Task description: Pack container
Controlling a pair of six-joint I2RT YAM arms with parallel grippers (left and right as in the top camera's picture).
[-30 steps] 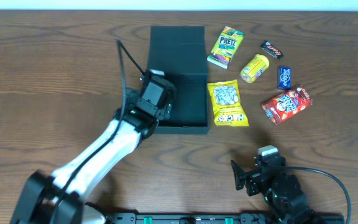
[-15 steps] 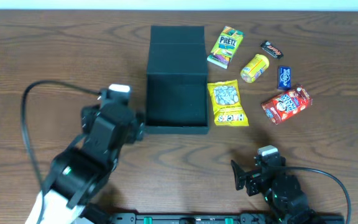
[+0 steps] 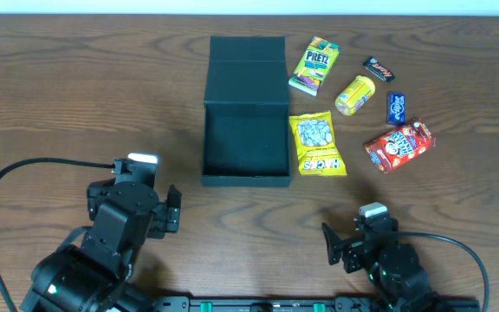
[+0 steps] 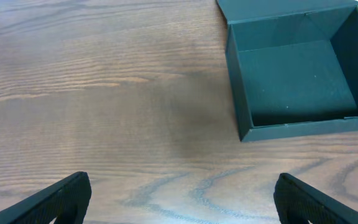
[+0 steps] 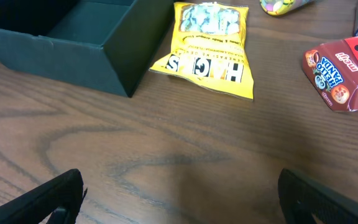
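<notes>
1. Container (image 3: 245, 143): black box, lid flap folded back, mid-bench toward the far edge.
2. Yellow Hacks bag (image 3: 316, 145): just beside the container's right wall.
3. Pretz packet (image 3: 314, 65) and Hello Panda box (image 3: 399, 145): toward the far right corner.
4. Left hand (image 4: 182, 199): released, fingers wide apart, near edge, left of the container.
5. Right hand (image 5: 179, 196): released, near edge, right side.

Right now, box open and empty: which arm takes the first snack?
Right. The yellow Hacks bag lies just ahead of the open right gripper, beside the black box's right wall. The left gripper faces only table and box, on the far side from the bag.
</notes>
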